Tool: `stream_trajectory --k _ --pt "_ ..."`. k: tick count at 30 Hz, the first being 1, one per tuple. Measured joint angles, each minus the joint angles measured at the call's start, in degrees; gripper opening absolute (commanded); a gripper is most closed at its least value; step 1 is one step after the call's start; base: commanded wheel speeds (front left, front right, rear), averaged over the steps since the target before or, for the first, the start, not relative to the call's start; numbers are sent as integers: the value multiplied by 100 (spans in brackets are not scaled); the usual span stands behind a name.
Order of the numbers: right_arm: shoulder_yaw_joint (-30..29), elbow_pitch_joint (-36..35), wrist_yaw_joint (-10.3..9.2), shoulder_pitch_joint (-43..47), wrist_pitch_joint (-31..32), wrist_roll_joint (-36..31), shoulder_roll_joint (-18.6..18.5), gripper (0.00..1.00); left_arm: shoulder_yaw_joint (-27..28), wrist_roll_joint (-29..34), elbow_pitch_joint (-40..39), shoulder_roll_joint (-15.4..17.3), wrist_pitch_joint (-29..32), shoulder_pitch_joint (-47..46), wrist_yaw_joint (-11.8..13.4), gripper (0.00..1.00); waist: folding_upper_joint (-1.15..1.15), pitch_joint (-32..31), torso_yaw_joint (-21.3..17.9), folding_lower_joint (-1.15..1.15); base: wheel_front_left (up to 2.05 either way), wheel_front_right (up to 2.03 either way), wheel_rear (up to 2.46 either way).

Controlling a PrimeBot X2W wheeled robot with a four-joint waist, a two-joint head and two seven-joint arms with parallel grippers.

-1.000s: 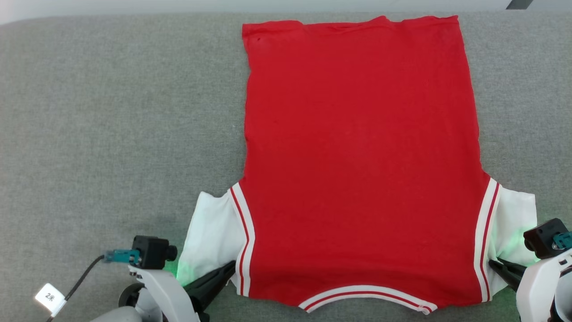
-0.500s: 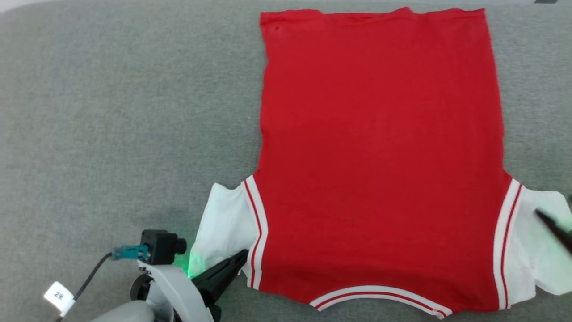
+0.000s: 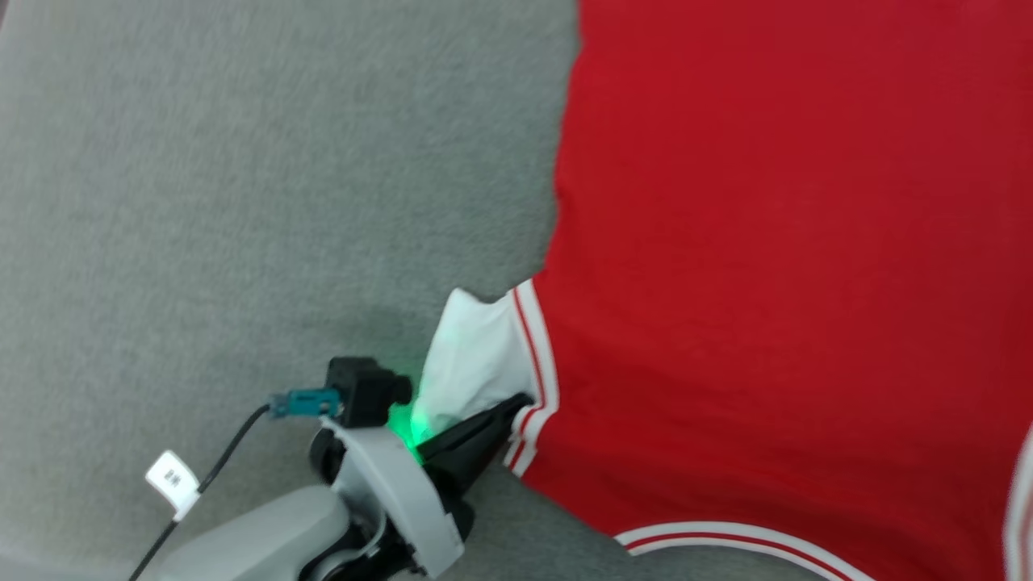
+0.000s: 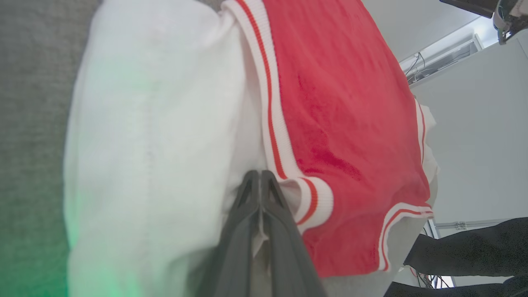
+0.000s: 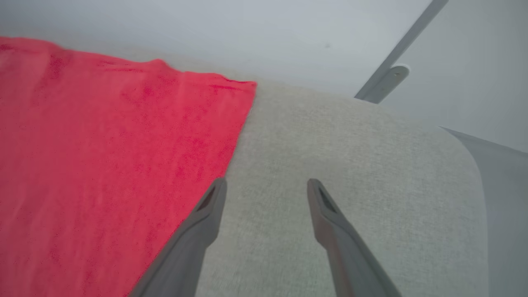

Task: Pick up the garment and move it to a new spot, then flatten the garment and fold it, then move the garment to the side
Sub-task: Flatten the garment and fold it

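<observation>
The left gripper (image 4: 260,176) has its two dark fingers (image 4: 239,239) clamped tight together. They pinch the white sleeve (image 4: 156,136) of the garment (image 3: 767,242) just beside the red-and-white striped trim (image 4: 272,123), and a sliver of white cloth shows between them lower down. A green glow falls on the sleeve near the wrist, and a dark cable (image 3: 234,444) with a white tag (image 3: 171,478) trails from the wrist camera. The right gripper (image 5: 267,183) has its fingers spread wide with nothing between them. It is well above the grey padded surface (image 5: 330,144), clear of the cloth, though one tip lines up with the garment's red side edge in its wrist view. The garment lies spread flat on that surface, plain red side up, its striped neck trim toward the robot and its far hem near the surface's back edge, with a pale wall (image 5: 247,33) behind.
</observation>
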Motion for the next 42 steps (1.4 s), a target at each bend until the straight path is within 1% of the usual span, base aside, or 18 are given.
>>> stream_trajectory --k 2,5,8,12,17,18,19,20,21,26,30,33,36,40,42 --pt "165 488 0 -664 185 -260 -14 100 -5 86 1 -103 -7 -104 -34 0 0 164 118 0 0 0 0" --pt "569 1033 0 -1447 495 -624 -65 100 -10 188 -15 -226 -29 -235 -105 0 0 419 298 0 0 0 0" --pt "801 1603 0 -2151 775 -710 23 100 -11 261 -59 -330 -55 -348 -159 0 0 678 469 0 0 0 0" --pt "1289 2147 0 -2733 1031 -942 13 100 -21 334 -121 -437 -65 -499 -237 0 0 998 673 0 0 0 0" --pt "1512 2705 0 -3204 1042 -954 34 100 -45 358 -157 -532 -64 -639 -302 0 0 1305 875 0 0 0 0" --pt "1561 2766 -1 -3276 985 -950 36 85 -46 365 -163 -546 -64 -662 -304 0 0 1353 903 0 0 0 0" --pt "1584 2808 -2 -3316 900 -935 36 43 -49 368 -167 -558 -64 -684 -310 0 0 1392 928 0 0 0 0" --pt "1606 2861 -2 -3362 808 -902 24 17 -53 368 -170 -566 -64 -700 -321 0 0 1417 951 0 0 0 0" --pt "1638 2909 -2 -3392 686 -876 21 0 -56 368 -170 -575 -65 -709 -327 0 0 1429 967 0 0 0 0" --pt "1871 3099 -1 -3356 235 -584 81 0 -47 307 -105 -567 -121 -687 -337 0 0 1332 945 0 0 0 0" --pt "2243 2883 -2 -3009 -32 -200 -53 0 16 158 -66 -499 -186 -579 -337 0 0 1130 870 0 0 0 0" --pt "2524 2476 -1 -2530 -152 214 -268 0 59 67 -59 -390 -229 -442 -336 0 0 917 768 0 0 0 0" --pt "2700 1961 -1 -1905 -235 647 -603 0 114 -24 -29 -249 -246 -264 -335 0 0 662 622 0 0 0 0" --pt "2782 1272 -1 -859 -330 1265 -1025 0 200 -62 33 -49 -258 0 -299 0 0 323 369 0 0 0 0" --pt "2763 925 -1 -291 -417 1600 -1144 0 257 -74 44 42 -263 138 -247 0 0 167 236 0 0 0 0"
